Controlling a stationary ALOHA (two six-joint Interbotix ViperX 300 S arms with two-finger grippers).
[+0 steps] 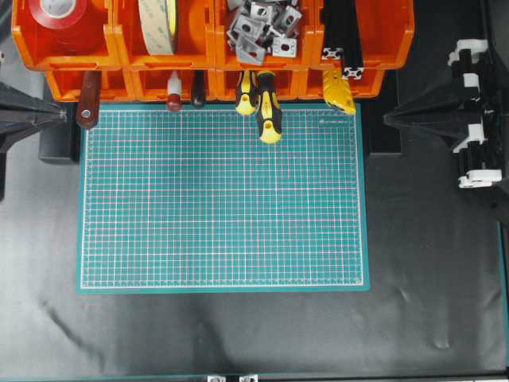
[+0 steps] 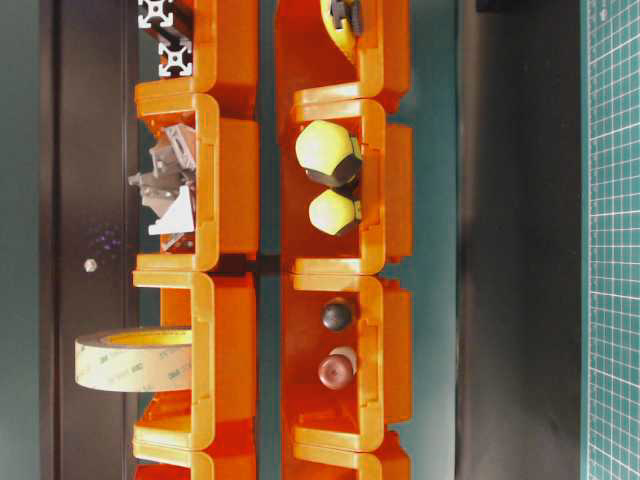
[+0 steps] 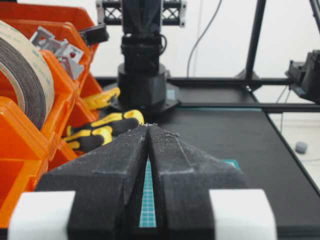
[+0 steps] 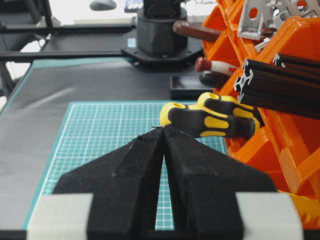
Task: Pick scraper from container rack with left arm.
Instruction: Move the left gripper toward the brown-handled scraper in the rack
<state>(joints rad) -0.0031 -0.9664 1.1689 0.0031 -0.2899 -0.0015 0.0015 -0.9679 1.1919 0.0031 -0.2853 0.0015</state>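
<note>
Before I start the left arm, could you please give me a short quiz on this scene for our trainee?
1. True or false: the left arm already holds the scraper.
2. In the overhead view, which lower-row bin of the container rack does the scraper's handle stick out of? A) the leftmost B) the second from the left C) the rightmost
3. Fill in the blank: in the left wrist view, the left arm's jaws stand ____ (open or shut).

Key: 1 false, because the arm is apart from the scraper with nothing in its jaws; 2 A; 3 shut.
</note>
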